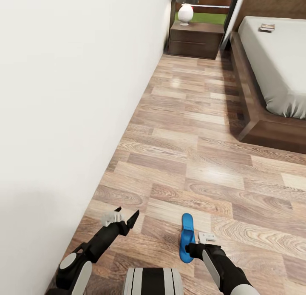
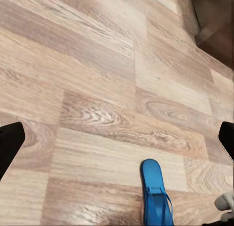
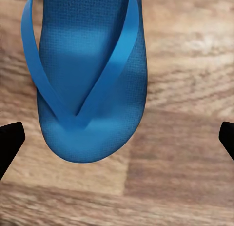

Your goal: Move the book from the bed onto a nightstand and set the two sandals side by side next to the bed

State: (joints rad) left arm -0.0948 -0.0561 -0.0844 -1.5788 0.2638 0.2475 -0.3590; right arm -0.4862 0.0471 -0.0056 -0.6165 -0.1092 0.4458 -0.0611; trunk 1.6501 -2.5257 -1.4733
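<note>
- Robot trunk point(image 1: 153, 281), grey and black, at the bottom edge of the head view, both arms reaching forward over the wood-plank floor point(image 1: 191, 159).
- Right gripper point(image 1: 203, 240) low over the floor, just beside 1 blue sandal point(image 1: 186, 237); in the right wrist view its 2 dark fingertips point(image 3: 9, 140) sit far apart at the frame edges, so jaws are wide, nothing held.
- Sandal point(image 3: 90, 74) in the right wrist view: flat on the planks, toe strap up, rounded end toward the camera, lying between the fingertips' lines but touching neither.
- Left gripper point(image 1: 123, 217) raised over the floor near the white wall point(image 1: 63, 116), apart from the sandal; left wrist view shows its fingertips point(image 2: 9, 143) at opposite frame edges, jaws wide, empty.
- Same sandal point(image 2: 155, 194) seen in the left wrist view, lying on the floor ahead of the left gripper.
- 1 sandal visible in all.
- Bed point(image 1: 272, 69) far right: off-white mattress on a dark brown frame, well apart from the sandal.
- Book point(image 1: 267, 27) lies flat on the mattress near the headboard end.
- Nightstand point(image 1: 196, 40) in the far corner between wall and bed, dark wood, 2 drawer fronts.
- White rounded vase-like object point(image 1: 185, 13) stands on the nightstand top; too small to tell more.
</note>
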